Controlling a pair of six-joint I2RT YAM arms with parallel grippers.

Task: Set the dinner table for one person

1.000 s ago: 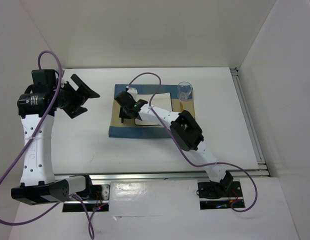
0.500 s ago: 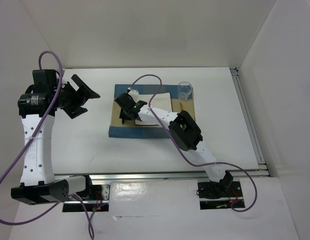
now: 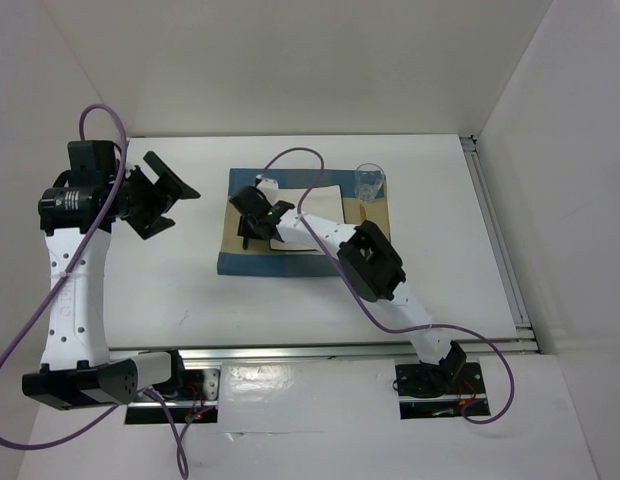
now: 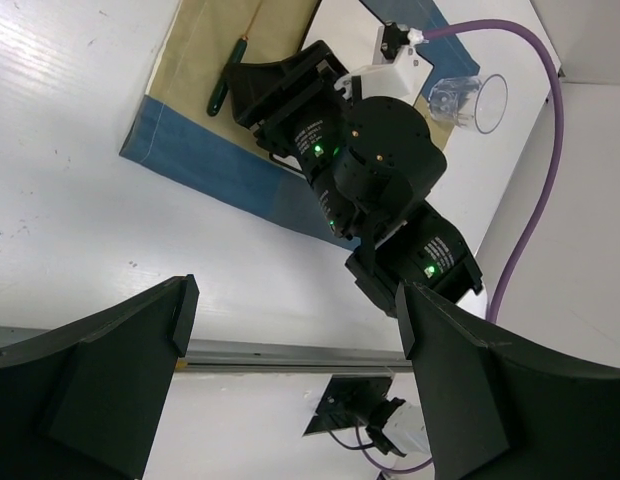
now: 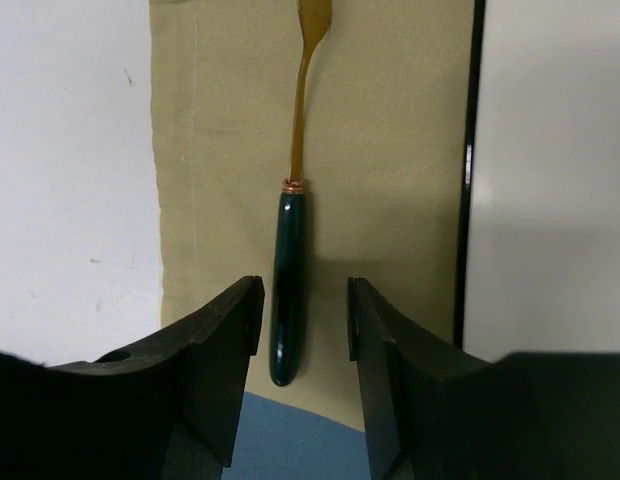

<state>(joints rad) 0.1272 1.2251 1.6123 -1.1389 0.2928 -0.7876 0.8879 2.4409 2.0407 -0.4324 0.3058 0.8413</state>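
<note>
The white dinner table (image 3: 170,280) carries a blue-and-tan placemat (image 3: 235,262) with a white square plate (image 3: 335,195) on it. A fork (image 5: 288,300) with a green handle and a gold head lies on the mat's tan left strip (image 5: 390,150), left of the plate (image 5: 550,180). My right gripper (image 5: 305,310) is open and low over the mat, its jaws on either side of the fork's handle without closing on it. From above, the right gripper (image 3: 252,225) hides the fork. My left gripper (image 3: 170,195) is open and empty, raised over the table's left side. The fork (image 4: 227,90) also shows in the left wrist view.
A clear glass (image 3: 370,180) stands at the mat's far right corner. A thin gold utensil (image 3: 362,208) lies right of the plate. A metal rail (image 3: 360,350) edges the table's near side, another rail (image 3: 495,240) the right side. White walls enclose the table.
My right gripper has barely moved over the mat's left strip. The left arm has barely moved.
</note>
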